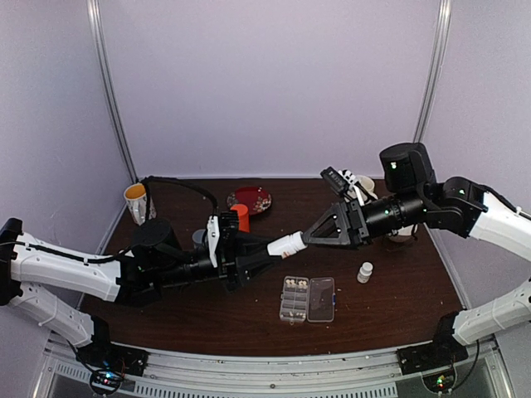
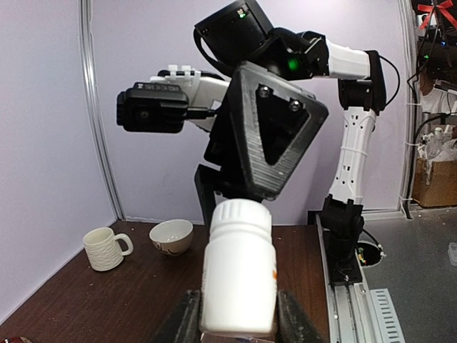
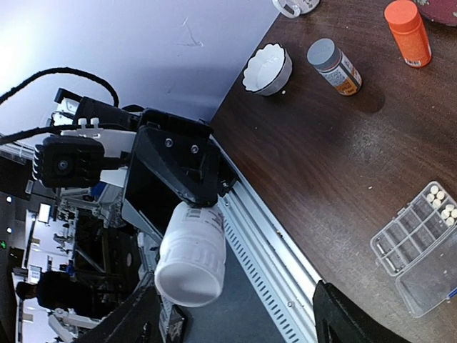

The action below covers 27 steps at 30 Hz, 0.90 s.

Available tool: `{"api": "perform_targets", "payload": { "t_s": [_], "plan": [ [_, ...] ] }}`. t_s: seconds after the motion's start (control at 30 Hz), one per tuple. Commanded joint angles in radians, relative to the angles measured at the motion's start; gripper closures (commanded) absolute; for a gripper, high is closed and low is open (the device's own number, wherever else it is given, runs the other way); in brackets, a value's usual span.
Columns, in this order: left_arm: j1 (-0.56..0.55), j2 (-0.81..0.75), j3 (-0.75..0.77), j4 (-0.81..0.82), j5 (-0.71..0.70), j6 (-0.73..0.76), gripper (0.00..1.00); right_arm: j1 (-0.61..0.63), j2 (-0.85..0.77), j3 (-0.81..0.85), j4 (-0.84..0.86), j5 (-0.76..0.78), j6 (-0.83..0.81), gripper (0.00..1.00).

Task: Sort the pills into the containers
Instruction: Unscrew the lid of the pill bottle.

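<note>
The pills [image 1: 294, 283] are seen in the far-end compartments [image 3: 437, 204] of the organiser box [image 1: 291, 313], beyond which a white bottle [image 1: 288, 244] is clamped by the left gripper [image 1: 270, 248] and flanked, seemingly untouched, by the parted jaws of the right gripper [image 1: 309, 238].

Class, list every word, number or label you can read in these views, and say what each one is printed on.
No text here can be read.
Label on the white bottle: print too faint and blurred.
Label on the grey-capped bottle: too small.
Label on the orange bottle: too small.
</note>
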Motion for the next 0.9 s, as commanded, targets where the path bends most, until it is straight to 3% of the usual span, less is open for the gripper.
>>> {"api": "perform_targets", "payload": {
  "t_s": [0.0, 0.17, 0.3, 0.47, 0.67, 0.73, 0.8, 0.87],
  "plan": [
    [0.0, -0.01, 0.033, 0.016, 0.021, 0.023, 1.0, 0.007, -0.005, 0.016, 0.065, -0.053, 0.113, 0.23],
    [0.0, -0.008, 0.04, 0.004, 0.021, 0.034, 1.0, 0.023, 0.027, 0.042, 0.066, -0.056, 0.114, 0.25],
    [0.0, -0.002, 0.046, -0.001, 0.022, 0.037, 1.0, 0.028, 0.047, 0.054, 0.062, -0.059, 0.108, 0.33],
    [0.0, 0.003, 0.05, -0.003, 0.027, 0.037, 1.0, 0.034, 0.059, 0.055, 0.063, -0.064, 0.106, 0.51],
    [0.0, 0.003, 0.049, -0.006, 0.026, 0.039, 1.0, 0.038, 0.058, 0.053, 0.058, -0.063, 0.101, 0.59],
    [0.0, 0.004, 0.048, -0.005, 0.026, 0.039, 1.0, 0.039, 0.058, 0.054, 0.053, -0.063, 0.097, 0.58],
    [0.0, 0.004, 0.048, -0.006, 0.025, 0.038, 1.0, 0.039, 0.058, 0.059, 0.041, -0.061, 0.09, 0.45],
    [0.0, 0.005, 0.049, -0.004, 0.027, 0.039, 1.0, 0.042, 0.057, 0.068, 0.027, -0.058, 0.081, 0.39]
  ]
}}
